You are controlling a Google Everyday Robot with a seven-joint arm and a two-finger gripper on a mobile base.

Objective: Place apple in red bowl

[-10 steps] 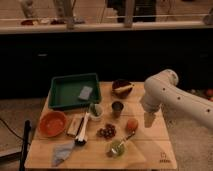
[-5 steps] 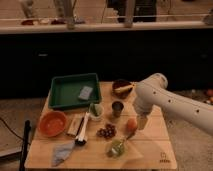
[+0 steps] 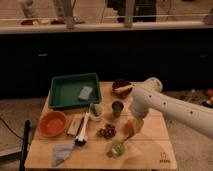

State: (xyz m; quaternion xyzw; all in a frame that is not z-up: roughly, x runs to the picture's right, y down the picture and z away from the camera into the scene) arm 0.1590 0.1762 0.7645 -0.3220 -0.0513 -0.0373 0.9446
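The apple (image 3: pixel 129 127), small, round and orange-red, lies on the wooden table right of the grapes. My gripper (image 3: pixel 135 125) hangs from the white arm (image 3: pixel 165 105) and is right over the apple, still a few centimetres above it. The red bowl (image 3: pixel 51 123), wide and shallow, sits at the table's left edge, far from the gripper.
A green tray (image 3: pixel 62 92) with a blue sponge (image 3: pixel 85 92) is at the back left. A maroon bowl (image 3: pixel 121 86), metal cup (image 3: pixel 117 107), white cup (image 3: pixel 95 110), grapes (image 3: pixel 106 131), a green fruit (image 3: pixel 116 148), a brush (image 3: pixel 82 131) and a grey cloth (image 3: pixel 61 152) crowd the table.
The arm has swung left and down. The gripper has moved from right of the apple to directly over it.
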